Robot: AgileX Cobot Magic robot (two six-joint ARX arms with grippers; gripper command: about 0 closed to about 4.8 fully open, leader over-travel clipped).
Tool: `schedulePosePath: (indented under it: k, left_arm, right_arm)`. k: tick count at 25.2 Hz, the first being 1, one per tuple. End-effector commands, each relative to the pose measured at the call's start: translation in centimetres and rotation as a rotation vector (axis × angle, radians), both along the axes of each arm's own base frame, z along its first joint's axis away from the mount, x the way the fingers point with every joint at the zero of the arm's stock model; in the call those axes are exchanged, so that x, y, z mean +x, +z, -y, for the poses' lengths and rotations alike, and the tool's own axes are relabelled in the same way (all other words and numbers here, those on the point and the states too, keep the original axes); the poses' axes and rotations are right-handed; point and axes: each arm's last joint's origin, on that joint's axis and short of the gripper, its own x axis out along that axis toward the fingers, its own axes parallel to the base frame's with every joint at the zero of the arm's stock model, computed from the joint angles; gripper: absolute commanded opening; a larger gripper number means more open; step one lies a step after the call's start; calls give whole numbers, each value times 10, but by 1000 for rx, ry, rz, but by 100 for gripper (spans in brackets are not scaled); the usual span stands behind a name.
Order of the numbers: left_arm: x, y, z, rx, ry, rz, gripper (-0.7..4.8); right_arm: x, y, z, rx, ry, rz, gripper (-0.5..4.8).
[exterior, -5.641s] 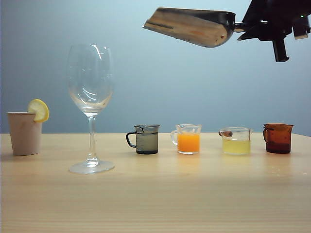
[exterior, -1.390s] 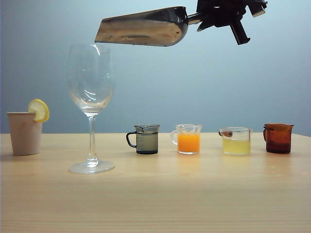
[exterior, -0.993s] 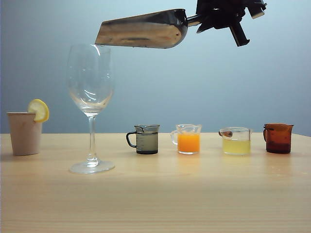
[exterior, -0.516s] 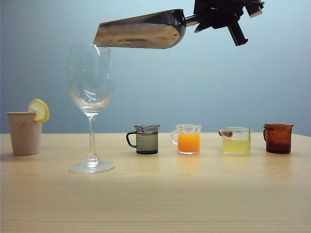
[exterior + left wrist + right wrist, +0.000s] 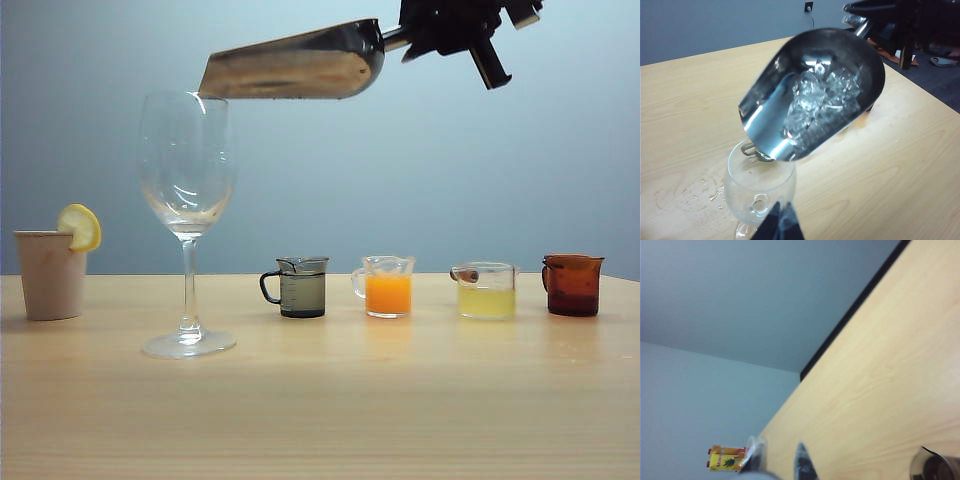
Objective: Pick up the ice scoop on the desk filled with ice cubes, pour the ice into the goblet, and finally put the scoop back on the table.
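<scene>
Exterior view: the right gripper is high at the upper right, clamped on the short handle of the ice scoop. The scoop is held nearly level, its open front tipped slightly down, with the front lip just above the rim of the goblet. The goblet stands upright on the table, and its bowl looks empty from this side.

Left wrist view: the ice cubes lie piled inside the scoop, with the goblet directly under the scoop's lip. Water spots mark the table beside the goblet's foot. A dark edge of the left gripper shows; it is closed.

On the table stand a beige cup with a lemon slice and four small jugs in a row.
</scene>
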Motion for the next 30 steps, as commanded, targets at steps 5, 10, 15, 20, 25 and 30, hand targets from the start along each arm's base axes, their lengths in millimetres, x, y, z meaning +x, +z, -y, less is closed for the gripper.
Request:
schedulePosePath:
  k: [5,10,15,20,25,30]
  left_arm:
    - [0,2,0,1,-2,14,-6]
    - [0,2,0,1,-2,14,-6]
    - [0,2,0,1,-2,14,-6]
    - [0,2,0,1,-2,14,-6]
    - [0,2,0,1,-2,13,-6]
    - [-1,1,-1,6,-2,3,-6]
  right_arm:
    - [-1,12,0,5,1,68,-5]
    - [-1,12,0,4,0,68,-5]
    - [0,11,0,4,2,67,-5]
    - [0,9,-8,6,21,76,-4]
    - [0,7,-13,-1,35,73,-5]
    - [0,7,-12,-3,23,77,-5]
